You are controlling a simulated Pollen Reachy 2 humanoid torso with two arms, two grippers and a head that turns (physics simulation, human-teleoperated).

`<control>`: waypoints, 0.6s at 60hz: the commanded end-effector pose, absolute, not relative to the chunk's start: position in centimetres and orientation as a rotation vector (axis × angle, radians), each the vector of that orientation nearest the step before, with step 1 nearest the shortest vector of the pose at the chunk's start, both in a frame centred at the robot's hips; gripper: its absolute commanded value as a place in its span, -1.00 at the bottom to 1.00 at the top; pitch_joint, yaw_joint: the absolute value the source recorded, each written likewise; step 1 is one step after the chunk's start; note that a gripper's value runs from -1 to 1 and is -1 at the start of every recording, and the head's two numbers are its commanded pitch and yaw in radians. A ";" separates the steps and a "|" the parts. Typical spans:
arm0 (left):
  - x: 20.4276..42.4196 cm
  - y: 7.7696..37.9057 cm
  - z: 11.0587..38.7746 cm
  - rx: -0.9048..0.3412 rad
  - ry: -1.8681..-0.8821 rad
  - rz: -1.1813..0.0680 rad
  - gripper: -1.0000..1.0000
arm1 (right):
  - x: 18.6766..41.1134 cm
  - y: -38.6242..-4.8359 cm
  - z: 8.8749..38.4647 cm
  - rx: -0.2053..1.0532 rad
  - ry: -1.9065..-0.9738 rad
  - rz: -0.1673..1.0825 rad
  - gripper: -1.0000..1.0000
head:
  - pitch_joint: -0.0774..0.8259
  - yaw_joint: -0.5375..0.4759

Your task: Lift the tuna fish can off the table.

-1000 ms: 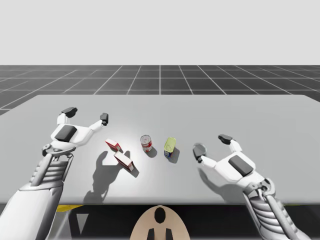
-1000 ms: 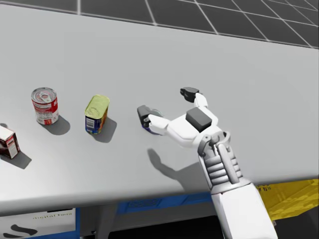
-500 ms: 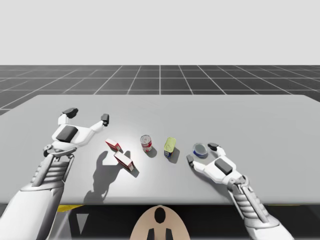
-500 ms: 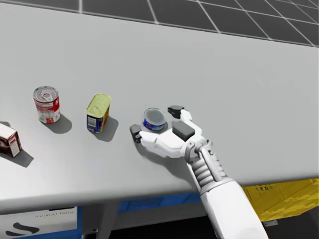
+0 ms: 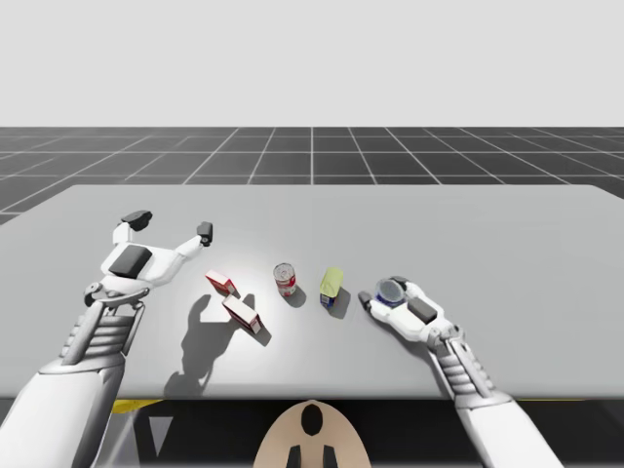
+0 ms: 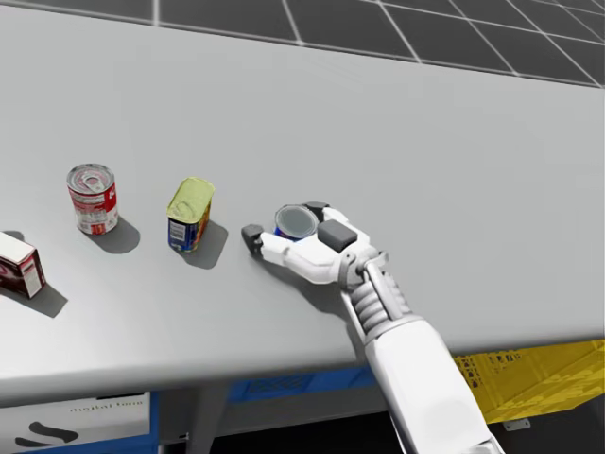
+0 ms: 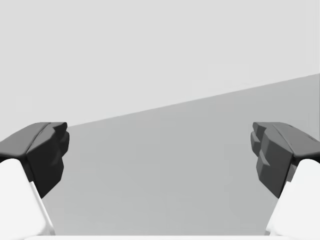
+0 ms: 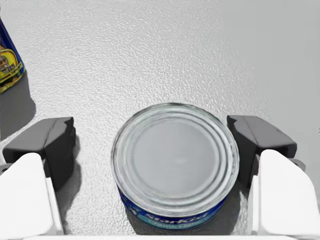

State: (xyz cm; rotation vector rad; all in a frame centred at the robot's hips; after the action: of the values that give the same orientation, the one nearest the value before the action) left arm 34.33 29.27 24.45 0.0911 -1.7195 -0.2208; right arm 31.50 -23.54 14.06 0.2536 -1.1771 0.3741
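Note:
The tuna can is a low round tin with a silver lid and a blue side, standing on the grey table. My right gripper is down at the table with the can between its open fingers. One dark fingertip is close against the can's side and the other stands a little off it. From above, the can sits in my right gripper, and my head sees the can inside the same gripper. My left gripper hovers open over the table's left, nothing between its fingers.
A yellow-lidded blue tin stands just left of the tuna can, then a red soup can. Two red and white boxes lie further left. A yellow bin sits below the table's front edge.
My right gripper has come down and forward, from beside the tuna can to around it. The left arm has not moved. My head has turned very slightly.

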 end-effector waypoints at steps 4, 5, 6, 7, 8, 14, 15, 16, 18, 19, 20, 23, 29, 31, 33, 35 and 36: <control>34.3 29.3 24.5 0.091 -1.720 -0.221 -1.00 | 31.4 -23.8 13.0 0.228 -1.151 0.352 1.00 | 0.72 -0.58; 34.3 29.3 24.5 0.091 -1.720 -0.221 -1.00 | 31.4 -23.8 13.0 0.229 -1.150 0.352 1.00 | 0.72 -0.58; 34.3 29.3 24.5 0.091 -1.720 -0.221 -1.00 | 31.4 -23.8 13.0 0.230 -1.149 0.351 1.00 | 0.72 -0.58; 34.3 29.3 24.5 0.091 -1.720 -0.221 -1.00 | 31.4 -23.8 12.9 0.230 -1.148 0.350 1.00 | 0.72 -0.59; 34.3 29.3 24.5 0.091 -1.720 -0.221 -1.00 | 31.4 -23.8 12.9 0.231 -1.147 0.349 1.00 | 0.72 -0.59; 34.3 29.3 24.5 0.091 -1.720 -0.221 -1.00 | 31.4 -23.9 12.9 0.239 -1.145 0.346 1.00 | 0.72 -0.59; 34.3 29.3 24.5 0.091 -1.720 -0.221 -1.00 | 31.4 -23.9 12.9 0.240 -1.145 0.346 1.00 | 0.71 -0.59; 34.3 29.3 24.5 0.091 -1.720 -0.221 -1.00 | 31.4 -23.9 12.9 0.240 -1.145 0.346 1.00 | 0.71 -0.59; 34.3 29.3 24.5 0.091 -1.719 -0.221 -1.00 | 31.4 -23.9 12.9 0.243 -1.147 0.345 1.00 | 0.69 -0.59; 34.3 29.3 24.5 0.091 -1.719 -0.221 -1.00 | 31.4 -23.9 12.9 0.243 -1.147 0.344 1.00 | 0.68 -0.59; 34.3 29.3 24.5 0.091 -1.719 -0.221 -1.00 | 31.4 -23.9 12.9 0.244 -1.147 0.344 1.00 | 0.67 -0.59; 34.3 29.3 24.5 0.091 -1.719 -0.221 -1.00 | 31.4 -23.9 12.9 0.245 -1.148 0.345 1.00 | 0.60 -0.60; 34.3 29.1 24.3 0.096 -1.716 -0.226 -1.00 | 31.3 -23.9 12.8 0.248 -1.149 0.348 1.00 | 0.40 -0.63; 34.3 29.1 24.3 0.096 -1.717 -0.226 -1.00 | 31.3 -23.9 12.8 0.250 -1.149 0.350 1.00 | 0.33 -0.63; 34.3 29.1 24.3 0.096 -1.717 -0.226 -1.00 | 31.3 -23.9 12.8 0.250 -1.149 0.351 1.00 | 0.26 -0.64; 34.3 29.1 24.3 0.096 -1.717 -0.226 -1.00 | 31.3 -23.9 12.8 0.250 -1.149 0.352 1.00 | 0.17 -0.65; 34.3 29.1 24.3 0.096 -1.717 -0.226 -1.00 | 31.3 -23.9 12.7 0.250 -1.150 0.352 1.00 | 0.15 -0.65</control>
State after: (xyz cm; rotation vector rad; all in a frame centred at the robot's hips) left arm 34.28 29.17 24.36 0.0946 -1.7180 -0.2243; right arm 31.77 -23.42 14.06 0.2633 -1.1954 0.3697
